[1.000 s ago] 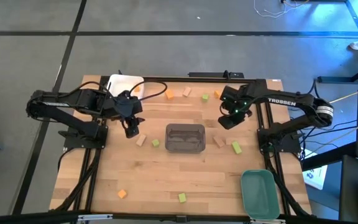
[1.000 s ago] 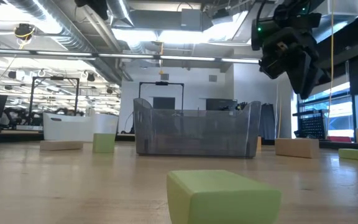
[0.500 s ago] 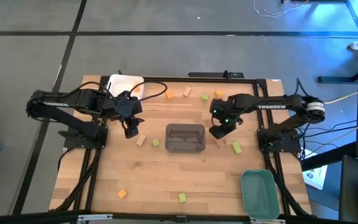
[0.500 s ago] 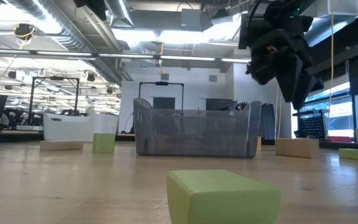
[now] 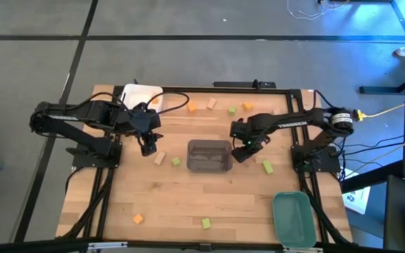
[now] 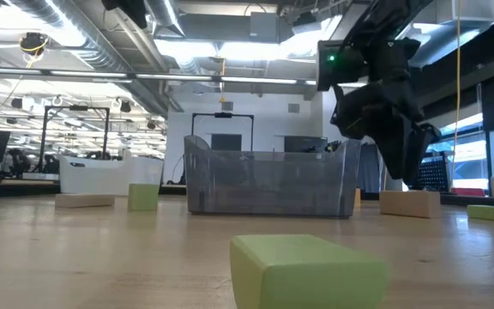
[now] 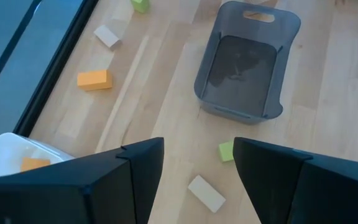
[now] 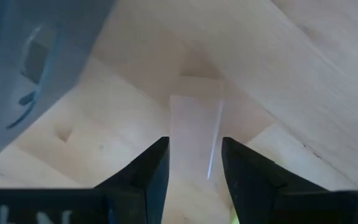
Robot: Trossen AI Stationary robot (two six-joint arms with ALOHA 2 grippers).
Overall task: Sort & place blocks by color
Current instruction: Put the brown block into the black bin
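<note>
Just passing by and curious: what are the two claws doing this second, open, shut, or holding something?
Left gripper: open, empty, above the table near the white tray.
Right gripper: open, fingers just above a tan block beside the grey tray, not clamped.

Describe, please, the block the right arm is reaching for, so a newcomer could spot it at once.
Start at the grey tray in the middle of the table. Just off its right side the right hand hangs with fingers open, and below them lies a pale tan wooden bar. The nearest block further right is yellow-green; this one is bare wood.
</note>
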